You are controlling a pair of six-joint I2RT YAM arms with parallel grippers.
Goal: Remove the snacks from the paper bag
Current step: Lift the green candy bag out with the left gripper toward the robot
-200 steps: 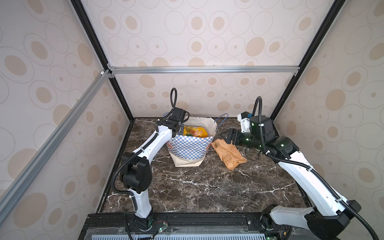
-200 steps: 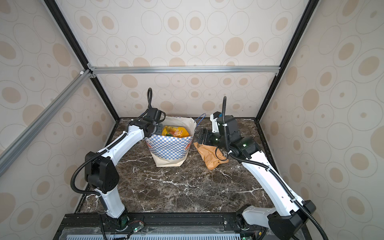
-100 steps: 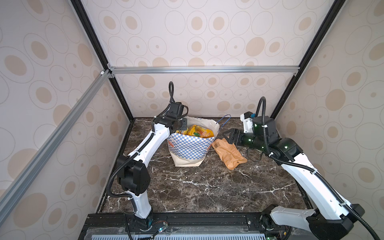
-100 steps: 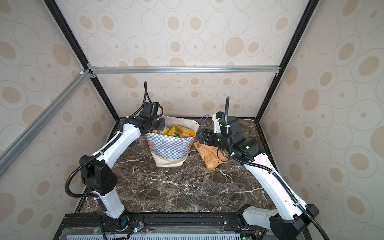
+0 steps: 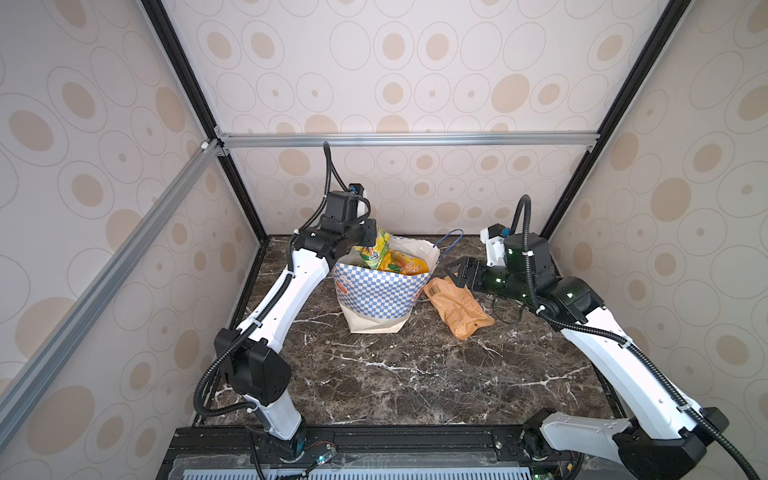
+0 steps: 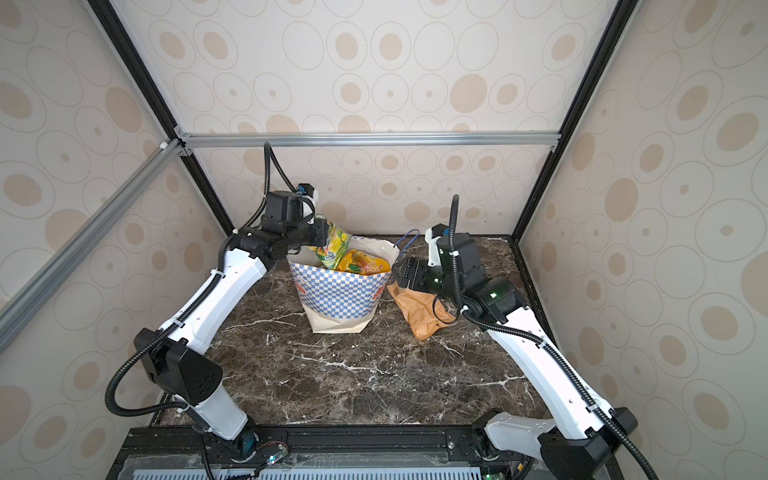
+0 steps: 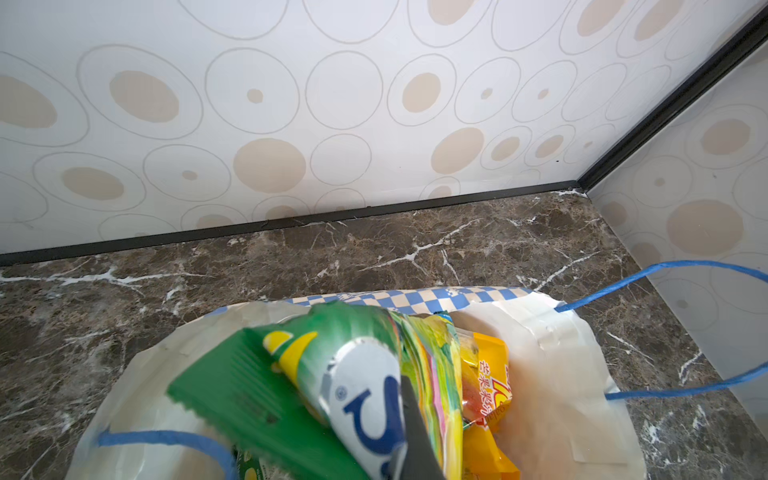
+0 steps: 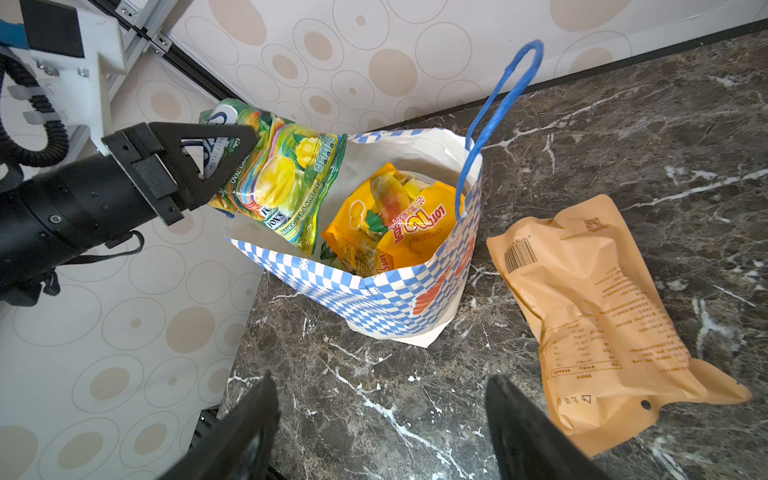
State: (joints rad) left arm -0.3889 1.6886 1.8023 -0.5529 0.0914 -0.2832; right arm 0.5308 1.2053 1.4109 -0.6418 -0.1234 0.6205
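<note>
Right wrist view: the paper bag (image 8: 374, 299) stands upright on the counter (image 8: 415, 395), mouth open, with one blue cord handle (image 8: 494, 108) rising from its rim.

1. Left fingers (image 8: 243, 139): closed on the upper part of a green-yellow packet (image 8: 286, 178). The packet hangs tilted from the grip over the bag mouth. Its lower end sits at about rim level, inside the opening.
2. Right fingers (image 8: 519, 419): spread wide, with nothing between them. Only bare counter shows in the gap.
3. Bag contents: a yellow-orange packet (image 8: 399, 216) lies inside, below the rim and beside the lifted packet.
4. Removed item: a tan-orange pouch (image 8: 602, 307) lies flat on the counter just beside the bag, on the robot's right, barcode side up.

Top views: both show the paper bag (image 5: 380, 291) (image 6: 338, 297) near the back wall, between the two arms. The green-yellow packet (image 5: 376, 249) (image 6: 334, 245) projects above the bag rim at the tip of the left arm. The tan-orange pouch (image 5: 457, 307) (image 6: 419, 311) lies to the right of the bag. The right arm's tip is over the far end of this pouch, close to the bag's rim. It touches neither.

Left wrist view: the green-yellow packet (image 7: 332, 374) fills the foreground, pinched against one dark finger. The yellow-orange packet (image 7: 486, 386) lies beside it inside the paper bag (image 7: 561, 353).
</note>
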